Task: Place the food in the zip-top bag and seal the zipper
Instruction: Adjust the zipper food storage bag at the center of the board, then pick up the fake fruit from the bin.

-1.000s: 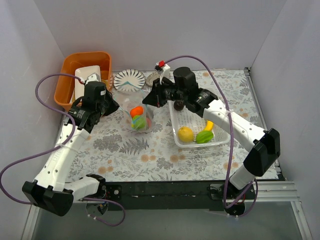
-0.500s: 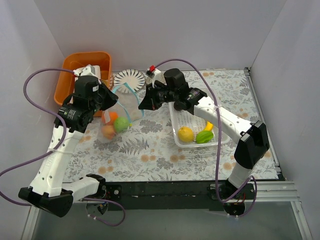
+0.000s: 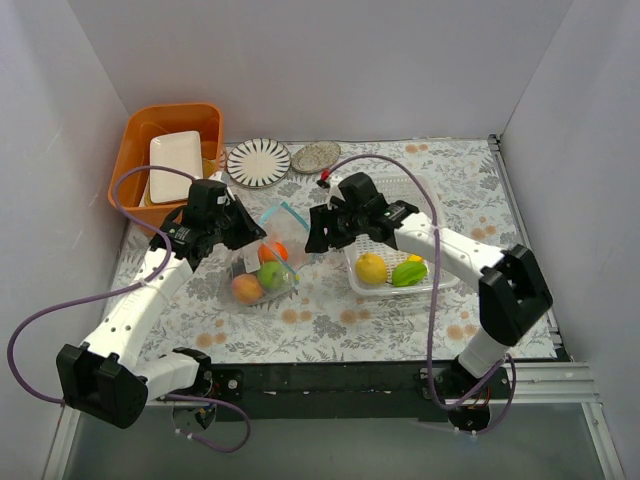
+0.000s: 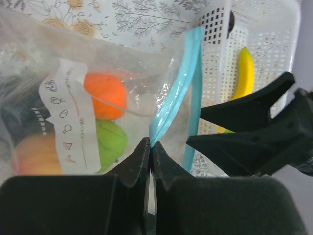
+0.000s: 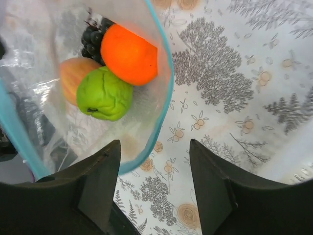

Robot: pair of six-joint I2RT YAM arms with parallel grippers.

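Note:
The clear zip-top bag (image 3: 262,272) lies on the table with its mouth open toward the right. My left gripper (image 4: 150,144) is shut on its light blue zipper (image 4: 173,93) at the near rim. Inside the bag are an orange (image 5: 129,54), a green apple (image 5: 102,93), a peach (image 5: 73,71) and black grapes (image 5: 95,34). My right gripper (image 5: 154,147) stands open just over the far rim of the mouth, holding nothing. A lemon (image 3: 371,268), a green mango (image 3: 408,272) and a banana (image 4: 244,68) lie in the white basket (image 3: 440,283).
An orange bin (image 3: 135,140) holding a white tray (image 3: 180,152) stands at the back left. A striped plate (image 3: 258,162) and a silver dish (image 3: 316,156) sit behind the bag. The basket is right of the bag, close behind my right gripper.
My right gripper has opened and let go of the bag's rim. My left gripper has carried the bag to the right and toward the front, and the bag has come down.

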